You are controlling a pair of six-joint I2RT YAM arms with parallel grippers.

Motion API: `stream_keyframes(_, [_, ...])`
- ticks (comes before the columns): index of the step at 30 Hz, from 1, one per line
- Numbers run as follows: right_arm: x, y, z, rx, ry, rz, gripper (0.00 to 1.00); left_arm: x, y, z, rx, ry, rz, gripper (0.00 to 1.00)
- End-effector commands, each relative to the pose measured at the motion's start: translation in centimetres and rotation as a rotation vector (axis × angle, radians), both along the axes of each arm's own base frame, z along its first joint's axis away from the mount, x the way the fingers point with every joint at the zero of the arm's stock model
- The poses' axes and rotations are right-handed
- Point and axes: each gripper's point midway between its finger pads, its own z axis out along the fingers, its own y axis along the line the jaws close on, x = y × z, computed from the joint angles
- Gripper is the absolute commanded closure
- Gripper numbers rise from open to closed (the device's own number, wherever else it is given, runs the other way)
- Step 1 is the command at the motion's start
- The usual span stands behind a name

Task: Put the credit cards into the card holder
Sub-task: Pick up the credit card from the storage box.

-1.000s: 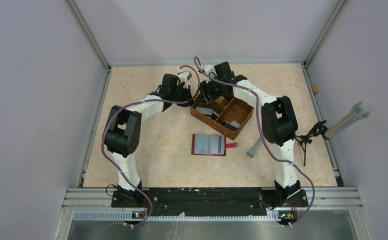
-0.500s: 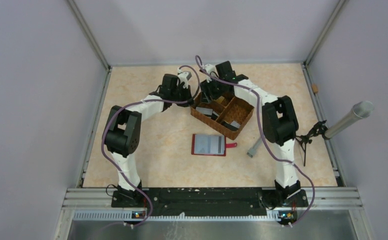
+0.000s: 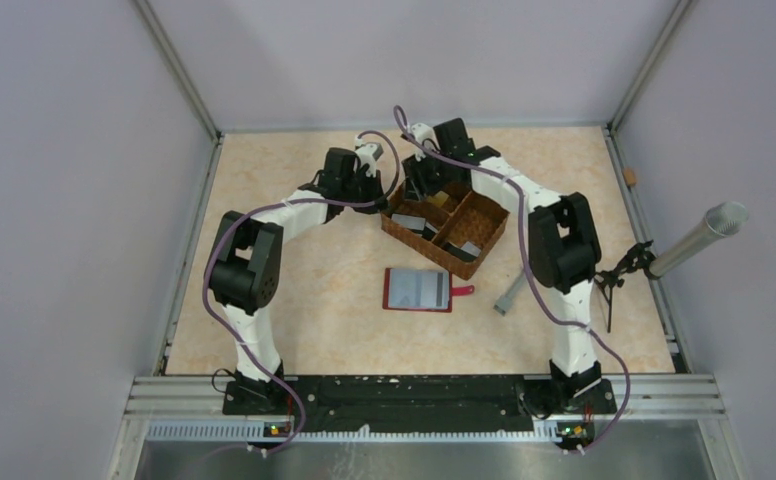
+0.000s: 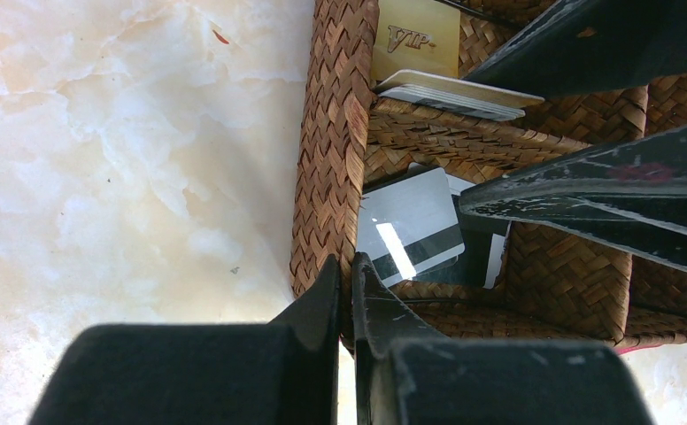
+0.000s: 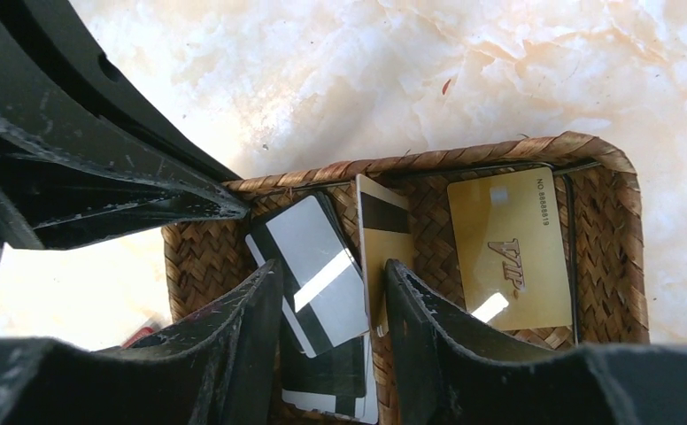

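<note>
The right gripper (image 5: 333, 266) is held spread above a grey striped card (image 5: 304, 248) inside the wicker basket (image 5: 464, 152); the left gripper (image 4: 344, 266) is closed on the rim of the basket's wall.

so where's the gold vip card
Right wrist view: flat gold plastic VIP card lies in the brown wicker basket, right of a striped tan card.

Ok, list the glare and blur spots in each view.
Left wrist: white glare streak on the grey striped plastic card, own black left tool blurred up close. Right wrist: reflections on the gold VIP plastic card; pale marble tabletop washed out lower left. Top external: evenly lit, no strong glare.
</note>
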Motion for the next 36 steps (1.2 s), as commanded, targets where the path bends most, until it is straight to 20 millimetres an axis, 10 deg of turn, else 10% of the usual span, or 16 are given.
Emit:
stream_keyframes(1, [0.2, 1.3, 6.5, 0.103, -0.104, 0.031, 0.56, -0.1, -0.6, 0.5, -0.01, 0.005, -0.006, 1.0])
stream_keyframes(17, [0.9, 0.8, 4.8, 0.061, -0.112, 0.011, 0.8, -0.1, -0.6, 0.5, -0.013, 0.009, -0.002, 1.0])
stream_keyframes(30, [0.9, -2.0, 10.4, 0.078, -0.492, -0.139, 1.0, 0.1, -0.6, 0.8, -0.034, 0.02, 0.032, 1.0])
stream_keyframes(36, [-0.5, -4.3, 14.3, 0.087, -0.648, -0.25, 1.0, 0.4, -0.1, 1.5, -0.033, 0.0, 0.061, 0.7])
